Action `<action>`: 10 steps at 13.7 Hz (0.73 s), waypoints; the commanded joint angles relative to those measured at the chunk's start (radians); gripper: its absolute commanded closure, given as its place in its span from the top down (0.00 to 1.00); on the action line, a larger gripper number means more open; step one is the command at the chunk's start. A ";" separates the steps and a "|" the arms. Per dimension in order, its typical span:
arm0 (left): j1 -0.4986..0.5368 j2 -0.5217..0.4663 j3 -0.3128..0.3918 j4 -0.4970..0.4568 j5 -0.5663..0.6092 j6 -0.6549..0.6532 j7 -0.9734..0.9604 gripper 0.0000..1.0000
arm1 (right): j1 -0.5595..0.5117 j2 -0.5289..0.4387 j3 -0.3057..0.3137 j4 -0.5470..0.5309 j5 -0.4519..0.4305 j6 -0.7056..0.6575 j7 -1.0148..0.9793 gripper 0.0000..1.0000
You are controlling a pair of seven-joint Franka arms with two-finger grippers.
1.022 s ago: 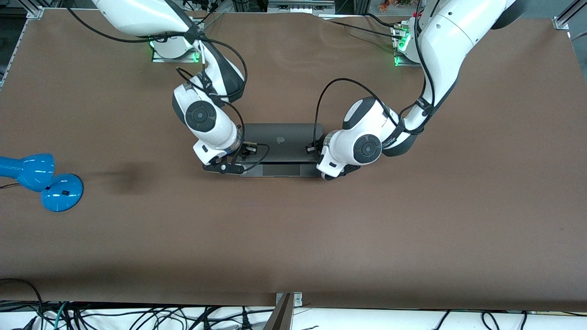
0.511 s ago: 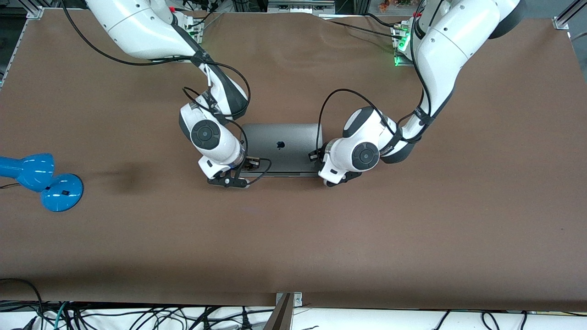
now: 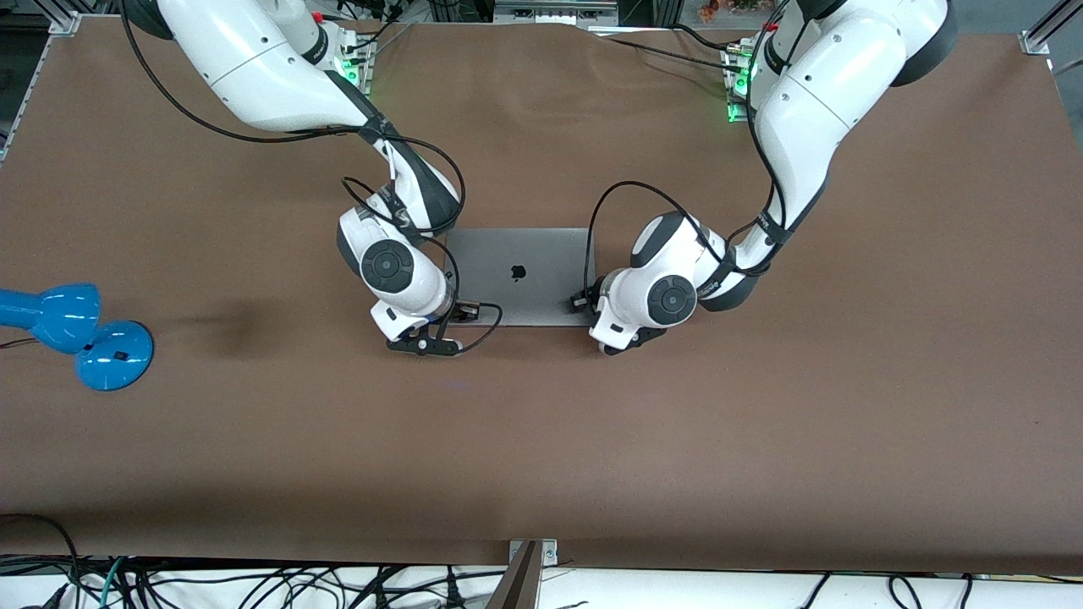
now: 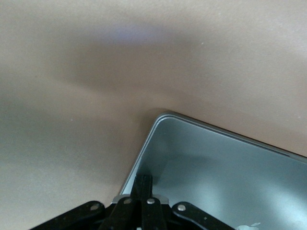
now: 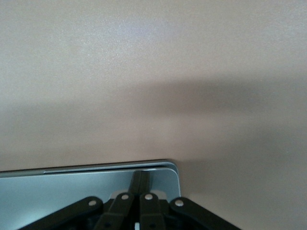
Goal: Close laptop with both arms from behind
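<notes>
The grey laptop (image 3: pixel 518 254) lies in the middle of the table with its lid down, the dark apple logo (image 3: pixel 517 272) facing up. My right gripper (image 3: pixel 450 323) is shut, its tips resting on the lid's corner nearest the front camera at the right arm's end. My left gripper (image 3: pixel 590 320) is shut on nothing, its tips on the matching corner at the left arm's end. In the left wrist view the shut fingertips (image 4: pixel 144 181) touch the lid (image 4: pixel 225 172). In the right wrist view the shut fingertips (image 5: pixel 139 176) touch the lid (image 5: pixel 72 191), with a thin slit along its edge.
A blue desk lamp (image 3: pixel 76 330) lies at the table's edge toward the right arm's end. Loose cables (image 3: pixel 254 584) run along the table's edge nearest the front camera. A brown mat (image 3: pixel 541 440) covers the table.
The lid has swung down from part open, with trackpad showing, to flat. Both grippers moved with its edge toward the front camera and lower.
</notes>
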 commanded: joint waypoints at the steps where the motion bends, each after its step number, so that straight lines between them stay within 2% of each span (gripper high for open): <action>1: -0.031 0.020 0.027 0.028 0.027 0.005 0.002 0.00 | -0.002 0.018 0.003 0.028 -0.016 -0.003 0.003 0.00; 2: -0.030 0.020 0.027 0.028 0.027 0.005 0.002 0.00 | -0.002 0.016 0.005 0.050 -0.010 -0.010 -0.004 0.00; 3: -0.030 0.019 0.027 0.028 0.027 0.005 0.000 0.15 | -0.004 0.012 0.005 0.078 -0.004 -0.023 -0.009 0.17; 4: -0.026 0.019 0.027 0.028 0.029 0.005 0.002 0.72 | -0.014 0.007 0.005 0.087 -0.006 -0.042 -0.007 0.92; 5: -0.028 0.014 0.028 0.028 0.032 0.005 0.003 1.00 | -0.016 0.002 0.007 0.087 -0.009 -0.055 -0.013 1.00; 10: 0.009 -0.094 0.021 0.026 0.038 -0.051 -0.004 1.00 | -0.042 -0.092 0.005 0.087 -0.004 -0.220 -0.070 1.00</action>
